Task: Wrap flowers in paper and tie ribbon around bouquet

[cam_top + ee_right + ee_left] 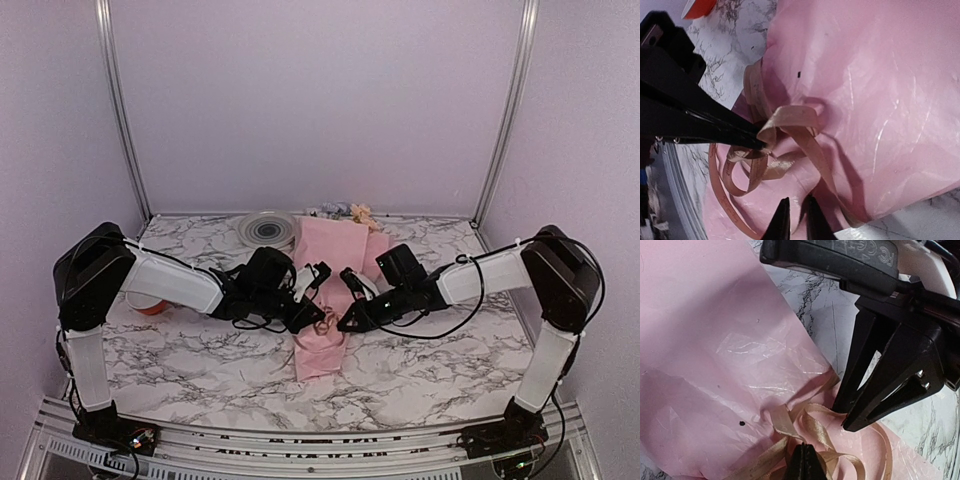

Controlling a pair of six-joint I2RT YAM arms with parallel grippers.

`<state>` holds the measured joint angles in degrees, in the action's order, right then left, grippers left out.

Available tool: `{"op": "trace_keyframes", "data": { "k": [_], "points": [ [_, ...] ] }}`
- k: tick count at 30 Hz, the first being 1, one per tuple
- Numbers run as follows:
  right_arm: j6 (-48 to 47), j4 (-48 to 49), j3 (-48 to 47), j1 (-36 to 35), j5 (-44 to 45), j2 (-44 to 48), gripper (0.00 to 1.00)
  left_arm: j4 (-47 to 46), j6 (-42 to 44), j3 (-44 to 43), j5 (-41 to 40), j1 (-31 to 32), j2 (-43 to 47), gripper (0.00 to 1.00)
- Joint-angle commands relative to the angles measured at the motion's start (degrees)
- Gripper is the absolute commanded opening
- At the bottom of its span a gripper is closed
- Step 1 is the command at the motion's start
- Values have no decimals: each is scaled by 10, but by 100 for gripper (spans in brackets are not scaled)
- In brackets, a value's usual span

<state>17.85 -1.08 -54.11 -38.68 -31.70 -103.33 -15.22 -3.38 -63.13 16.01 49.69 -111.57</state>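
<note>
The bouquet [335,250] lies with its long axis from 12 to 6 o'clock, ribbon [790,117] looped across its middle. The left gripper [760,141] pinches 1 loop; the right gripper [796,220], jaws a narrow slit and empty, has that ribbon at 11 o'clock.

Marbled white-and-grey table [200,370] fills the lilac-walled booth; a round grey ringed plate [267,229] sits near 12 o'clock; an orange-red spool [150,306] lies at 9 o'clock.
</note>
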Motion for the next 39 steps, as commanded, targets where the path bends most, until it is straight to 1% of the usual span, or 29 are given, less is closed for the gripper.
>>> {"op": "trace_keyframes", "data": {
  "k": [1, 2, 12, 26, 32, 39],
  "points": [
    [-4, -5, -11, -4, 8, -8, 3, -13, 10, 6, 8, -1, 23, 0],
    [-4, -3, -14, -3, 7, -9, 0, -13, 11, 6, 9, -1, 24, 0],
    [-1, 20, -55, -3, -7, -33, 0, -13, 19, 14, -8, -1, 40, 0],
    [5, 40, -73, -3, -20, -40, 0, -13, 24, 14, -18, -1, 47, 0],
    [3, 45, -61, -3, -33, -34, 0, -13, 28, 17, -29, -1, 49, 0],
    [17, 68, -79, -3, -29, -51, 0, -13, 29, 18, -15, -1, 53, 0]
  ]
}}
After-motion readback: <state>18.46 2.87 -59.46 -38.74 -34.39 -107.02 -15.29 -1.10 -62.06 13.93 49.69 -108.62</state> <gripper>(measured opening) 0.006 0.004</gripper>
